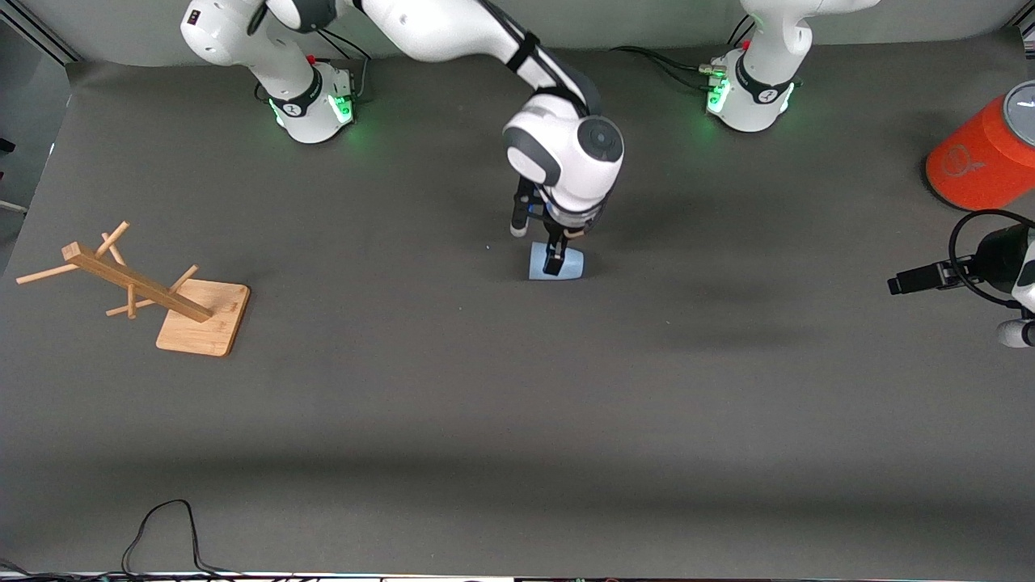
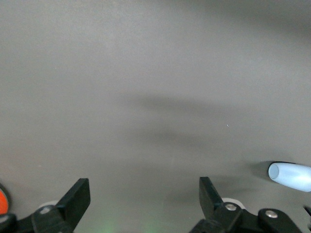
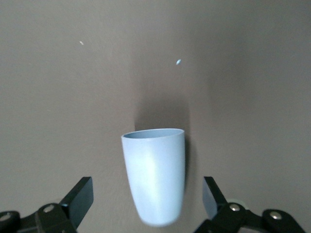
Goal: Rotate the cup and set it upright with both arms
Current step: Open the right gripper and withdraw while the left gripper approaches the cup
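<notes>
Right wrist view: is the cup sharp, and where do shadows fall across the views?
Right wrist view: cup rim crisp, base blurred, a dark shadow on the mat at its mouth. Front view: soft arm shadow on the table near the cup. Left wrist view: faint shadow bands, pincer fingers soft-edged.

orange cylinder (image 1: 988, 153) cut off at frame edge, cup (image 1: 555, 263) partly hidden by right end effector (image 1: 553, 257)

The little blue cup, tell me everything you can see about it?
The cup is small, pale blue, plain and handleless, matte like plastic, narrowing toward its closed bottom. It lies on its side on the dark grey table, near the middle. The right gripper hovers above it, fingers open and apart from its sides.
</notes>
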